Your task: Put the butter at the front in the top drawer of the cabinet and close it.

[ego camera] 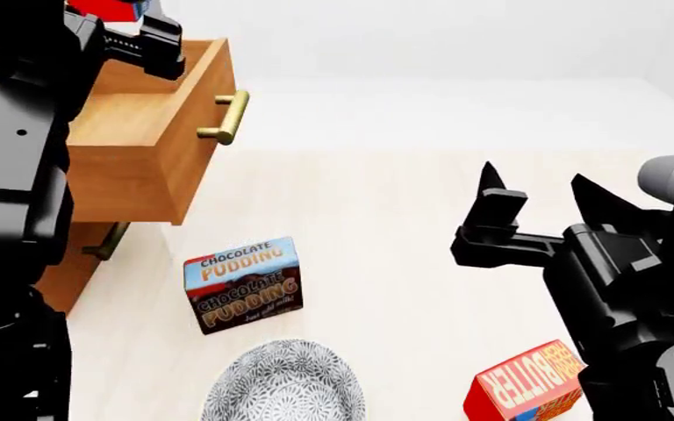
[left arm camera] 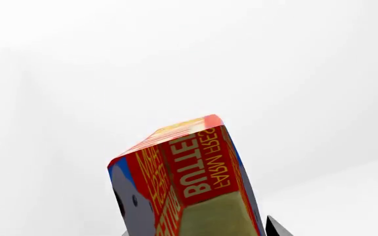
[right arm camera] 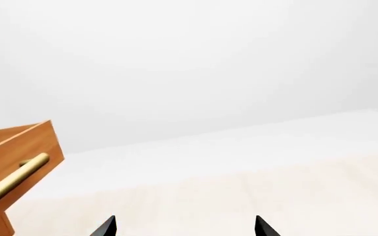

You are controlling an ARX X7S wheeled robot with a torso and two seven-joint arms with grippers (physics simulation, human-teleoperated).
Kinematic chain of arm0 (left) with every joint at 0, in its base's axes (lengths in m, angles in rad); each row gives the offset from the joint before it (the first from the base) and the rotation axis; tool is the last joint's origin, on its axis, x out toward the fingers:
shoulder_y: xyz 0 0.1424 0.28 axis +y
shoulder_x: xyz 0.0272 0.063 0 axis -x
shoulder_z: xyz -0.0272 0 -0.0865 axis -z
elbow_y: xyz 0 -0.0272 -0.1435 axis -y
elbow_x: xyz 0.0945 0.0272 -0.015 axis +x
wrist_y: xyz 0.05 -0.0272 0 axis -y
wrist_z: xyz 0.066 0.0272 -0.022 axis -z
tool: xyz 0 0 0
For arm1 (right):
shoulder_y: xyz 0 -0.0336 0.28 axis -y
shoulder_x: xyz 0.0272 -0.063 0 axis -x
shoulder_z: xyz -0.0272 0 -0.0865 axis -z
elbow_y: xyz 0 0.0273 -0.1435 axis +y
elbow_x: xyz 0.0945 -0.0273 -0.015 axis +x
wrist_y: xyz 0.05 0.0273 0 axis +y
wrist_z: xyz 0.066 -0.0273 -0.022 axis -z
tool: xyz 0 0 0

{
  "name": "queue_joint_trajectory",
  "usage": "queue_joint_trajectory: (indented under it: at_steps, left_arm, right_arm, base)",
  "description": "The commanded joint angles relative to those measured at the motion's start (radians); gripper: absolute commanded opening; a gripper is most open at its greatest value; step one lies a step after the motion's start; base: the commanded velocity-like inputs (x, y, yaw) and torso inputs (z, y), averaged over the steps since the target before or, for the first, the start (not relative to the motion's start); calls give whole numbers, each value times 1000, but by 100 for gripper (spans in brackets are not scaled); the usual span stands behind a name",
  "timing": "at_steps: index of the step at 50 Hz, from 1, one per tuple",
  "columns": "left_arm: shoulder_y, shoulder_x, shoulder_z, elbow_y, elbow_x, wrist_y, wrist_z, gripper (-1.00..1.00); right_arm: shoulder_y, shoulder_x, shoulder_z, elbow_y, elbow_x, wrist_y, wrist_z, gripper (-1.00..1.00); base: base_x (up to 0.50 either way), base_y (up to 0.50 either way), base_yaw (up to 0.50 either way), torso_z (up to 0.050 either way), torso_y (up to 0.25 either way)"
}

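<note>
Left fingers (left arm camera: 196, 231) clamp the butter (left arm camera: 196, 172) above the open top drawer (ego camera: 161, 149) — right fingers (ego camera: 536, 197) spread wide, empty.

Bare sim scene w/ blank white backdrop, pale wood floor (ego camera: 407, 228), one wooden cabinet (ego camera: 126, 167).

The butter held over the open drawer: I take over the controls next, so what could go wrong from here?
1. The left claw holds the butter tilted, at the top drawer's rim; released now, it might land outside.
2. The drawer juts out; shoving it could jolt the cabinet.
</note>
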State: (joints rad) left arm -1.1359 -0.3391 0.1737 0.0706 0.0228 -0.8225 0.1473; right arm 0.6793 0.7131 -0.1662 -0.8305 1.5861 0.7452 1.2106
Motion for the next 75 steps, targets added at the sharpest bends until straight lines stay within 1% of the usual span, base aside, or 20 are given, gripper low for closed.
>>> queue_joint_trajectory:
  at_steps: [1,6,20,31,56,75]
  left_arm:
    - [-49,-30,-23,-118,15,47,-27,-100]
    - [-44,-36,-33,-142,10,57,-28,-100]
    - [-18,-54,-39,-72,7,-6,-24,-100]
    - [-14,-53,-34,-74,6,-8,-24,-100]
    - [-43,-36,-6,-265,11,106,-41,-100]
    - [-33,-39,-19,-329,5,144,-56,-100]
  right_arm:
    - [-19,-19,-11,11,-27,-6,-29,100]
    - [-25,-20,-11,10,-33,-8,-35,100]
    - [-25,-32,-24,13,-43,-9,-42,100]
    - [-31,-31,-24,9,-43,-13,-42,100]
    - [-52,-16,-15,-9,-34,-26,-32,100]
    - [-44,-28,-34,-1,-44,-21,-28,100]
  base:
    - [0,0,0,0,0]
    - [0,0,0,0,2]
    - [0,0,0,0,1]
    - [0,0,0,1,1]
    - [0,0,0,0,2]
    - [0,0,0,1,2]
